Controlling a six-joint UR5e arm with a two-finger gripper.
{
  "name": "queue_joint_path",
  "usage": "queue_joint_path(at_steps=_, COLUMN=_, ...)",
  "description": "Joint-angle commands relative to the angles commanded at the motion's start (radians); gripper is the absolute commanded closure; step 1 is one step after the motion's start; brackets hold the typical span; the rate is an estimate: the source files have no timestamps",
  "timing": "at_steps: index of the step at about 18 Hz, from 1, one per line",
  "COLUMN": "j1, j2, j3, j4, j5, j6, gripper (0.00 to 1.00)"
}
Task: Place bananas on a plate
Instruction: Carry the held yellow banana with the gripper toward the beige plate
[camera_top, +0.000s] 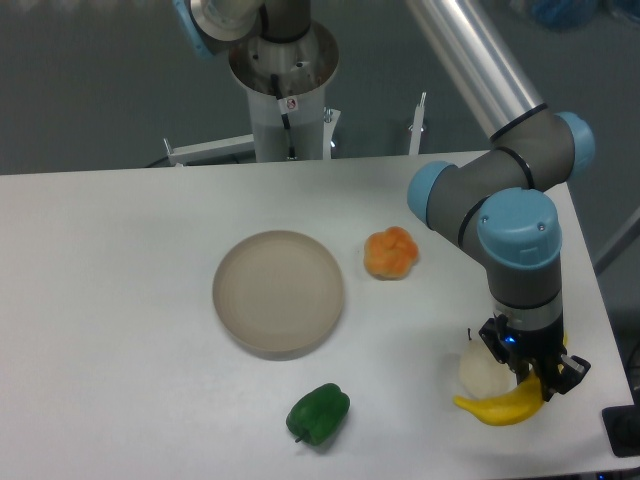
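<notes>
light: even, soft overhead | shadows: faint under objects | glare: mild on white table (120, 300) | focus: slightly soft

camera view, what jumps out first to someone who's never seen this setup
The grey and blue arm dominates the right side, its hand holding the yellow banana up in the air near the table's front right corner, a pale pear on the table below. The beige plate sits bare mid-table, with an orange toy fruit to its right and a green pepper in front.

From the plate (278, 292) at the table's (110, 300) middle, the orange fruit (390, 253) sits near at two o'clock; the pepper (318, 414) at five; the banana (498, 407), held in the air, and pear (480, 372) well apart at four.
</notes>
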Motion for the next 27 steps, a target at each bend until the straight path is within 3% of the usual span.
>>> queue_joint_path(at_steps=6, j1=-0.014, j2=0.021, j3=-0.018, j4=0.0, j5=0.011, j6=-0.002, gripper=0.72)
queue_joint_path(at_steps=11, j1=-0.026, j2=0.077, j3=-0.076, j4=-0.02, j5=0.015, j6=-0.029, gripper=0.72)
queue_joint_path(at_steps=18, j1=-0.055, j2=0.259, j3=-0.296, j4=-0.106, j5=0.005, j6=-0.149, gripper=0.72)
queue_joint_path(at_steps=20, j1=-0.089, j2=0.303, j3=-0.348, j4=-0.113, j5=0.003, j6=-0.254, gripper=0.72)
queue_joint_path(at_steps=25, j1=-0.211, j2=0.344, j3=-0.468, j4=-0.136, j5=0.003, j6=-0.575, gripper=0.72)
queue_joint_path(at_steps=27, j1=-0.233, j2=0.353, j3=-0.518, j4=-0.143, j5=0.003, j6=-0.603, gripper=0.72)
